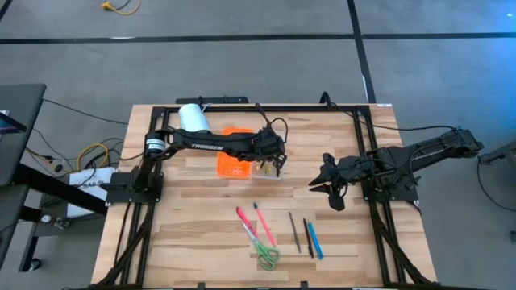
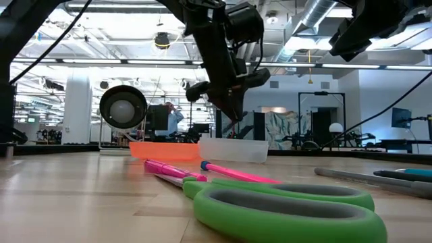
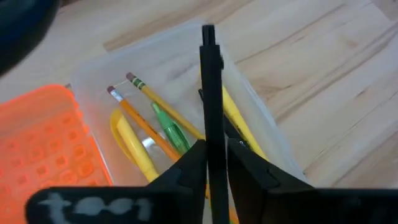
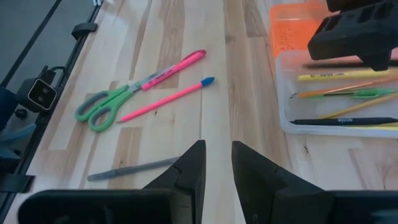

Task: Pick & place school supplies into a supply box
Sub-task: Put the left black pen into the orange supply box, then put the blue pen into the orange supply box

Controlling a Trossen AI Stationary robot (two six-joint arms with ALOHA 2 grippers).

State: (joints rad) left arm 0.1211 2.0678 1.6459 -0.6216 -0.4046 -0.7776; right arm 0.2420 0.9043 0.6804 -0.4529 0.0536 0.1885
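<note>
Orange lid [image 1: 232,162] and clear tray [image 1: 272,171] of the box lie open side by side just above the centre of the high view, right of the white cylinder [image 1: 193,118]. My left gripper [image 1: 276,163] hangs over the tray with a black pen [image 3: 210,118] between my fingers [image 3: 186,171]; whether I grip it or have let it loose I cannot tell. In my left wrist view the pen runs up the middle of the frame, and below it in the tray lie yellow pencils [image 3: 161,112] and a green pen [image 3: 170,129]. My right gripper [image 1: 332,192] waits right of centre in the high view, fingers a little apart, holding nothing. Low in that frame, on the wood, lie green scissors [image 1: 267,255], a pink marker [image 1: 247,225], a pink pencil [image 1: 264,225], a grey pencil [image 1: 295,232], a dark pen [image 1: 308,238] and a blue pen [image 1: 315,242], well apart from the box.
</note>
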